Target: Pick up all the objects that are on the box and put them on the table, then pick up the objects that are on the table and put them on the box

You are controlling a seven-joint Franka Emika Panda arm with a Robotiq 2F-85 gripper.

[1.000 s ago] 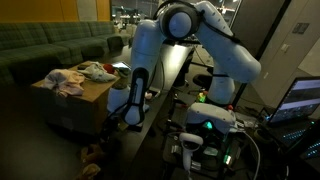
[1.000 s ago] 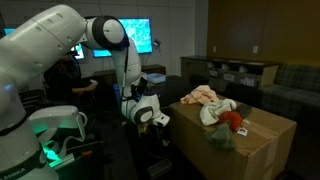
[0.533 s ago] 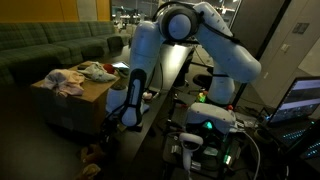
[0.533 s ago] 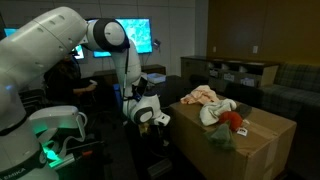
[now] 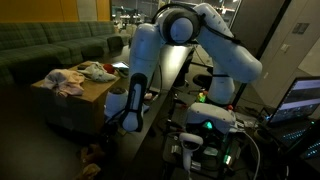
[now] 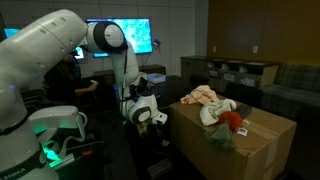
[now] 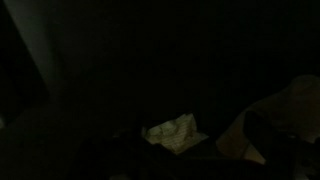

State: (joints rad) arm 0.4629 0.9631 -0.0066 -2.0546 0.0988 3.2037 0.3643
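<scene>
Listing contents, dim room, both exterior views.

- Box [image 6: 258, 148]: tan cardboard, flat top, standing just in front of the dark green sofa [image 5: 45, 42].
- On the box top, clustered:
  - pinkish-white cloth [image 6: 203, 96], crumpled, at the back;
  - white-grey cloth [image 6: 213, 112], bunched beside it;
  - red ball [image 6: 233, 118], touching the white-grey cloth;
  - teal-grey cloth [image 6: 222, 138], nearest the front edge.
- Table [image 5: 172, 72]: long black surface with a sheen, beside the box. Whether anything lies on it cannot be made out.
- Gripper [image 6: 160, 120]: hangs low at the box's near corner, below its top edge. Jaws spread wide, nothing between them. Contact with the cardboard cannot be told.
- Wrist view: almost black. One pale crumpled shape [image 7: 175, 132] low in the middle and a tan mass at the right; neither identifiable.
</scene>
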